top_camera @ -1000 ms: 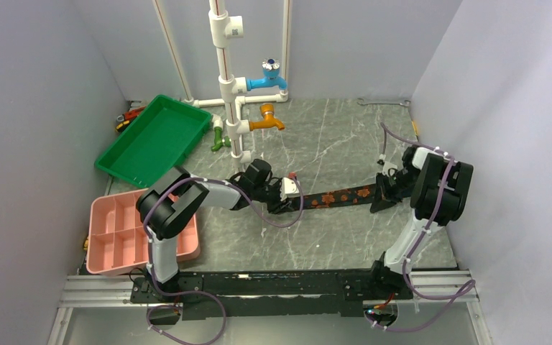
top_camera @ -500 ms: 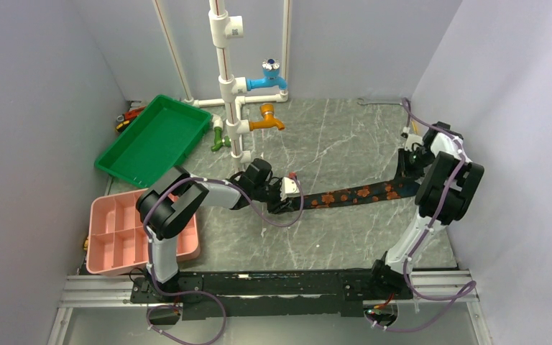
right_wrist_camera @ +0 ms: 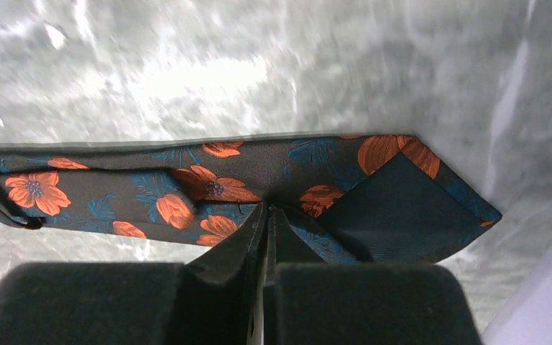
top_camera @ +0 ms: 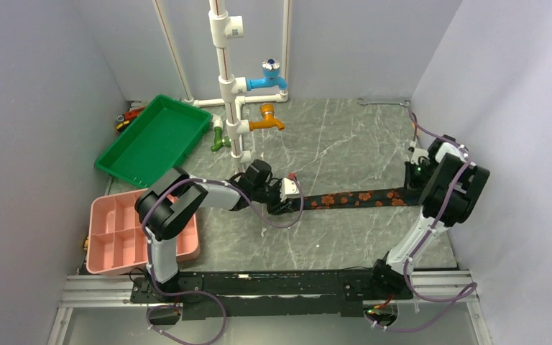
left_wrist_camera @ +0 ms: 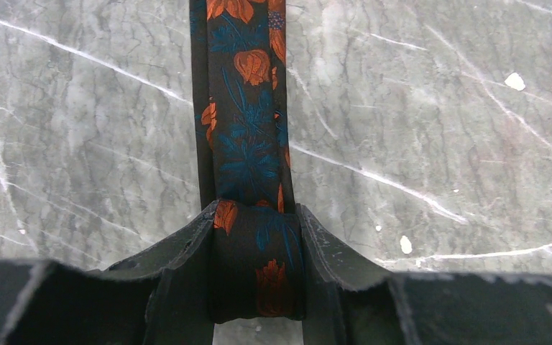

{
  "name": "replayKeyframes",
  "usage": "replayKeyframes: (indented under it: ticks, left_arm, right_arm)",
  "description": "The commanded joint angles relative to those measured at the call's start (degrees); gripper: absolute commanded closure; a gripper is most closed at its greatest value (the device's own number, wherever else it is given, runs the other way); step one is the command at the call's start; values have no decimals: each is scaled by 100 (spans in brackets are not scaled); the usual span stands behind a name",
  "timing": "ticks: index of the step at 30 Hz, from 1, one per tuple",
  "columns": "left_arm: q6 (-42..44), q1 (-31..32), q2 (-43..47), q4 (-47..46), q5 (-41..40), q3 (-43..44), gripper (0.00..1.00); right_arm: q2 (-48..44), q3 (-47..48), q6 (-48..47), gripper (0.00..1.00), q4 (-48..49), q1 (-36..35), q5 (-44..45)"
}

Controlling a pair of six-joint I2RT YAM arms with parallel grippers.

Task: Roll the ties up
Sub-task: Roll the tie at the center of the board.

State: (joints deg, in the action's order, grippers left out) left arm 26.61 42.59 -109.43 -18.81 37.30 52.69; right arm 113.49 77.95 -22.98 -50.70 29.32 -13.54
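As the tie must lie straight before the rolling can go on, we are holding it by both ends, and it is stretching in one line across the middle of the grey marbled desk. We are clamping the left pincer on the rolled-up end, where folded fabric is filling the gap between the jaws, probably as the core for the next turn. We are pinching the right pincer shut on the fabric's edge just short of the wide pointed tip, probably to supply tension. The item is showing black cloth, orange-red flowers and blue-green leaves; at the point its plain dark lining is facing the wrist camera.
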Motion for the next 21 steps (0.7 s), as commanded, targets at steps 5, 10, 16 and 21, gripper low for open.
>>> replayKeyframes:
  ticks: [5, 10, 16, 21]
  left_arm:
    - [-673, 199, -89, 842, -420, -312, 74]
    - [-805, 201, -167, 823, -580, -274, 73]
    - [-813, 200, -161, 812, -616, -407, 72]
    - [-849, 201, -197, 839, -642, -411, 71]
  right_arm:
    - [62, -446, -466, 96, -91, 443, 671]
    - [-269, 102, -380, 90, -256, 443, 17]
    - [-1202, 186, -334, 60, -756, 264, -1853]
    - [-1897, -363, 200, 37, -905, -592, -3108]
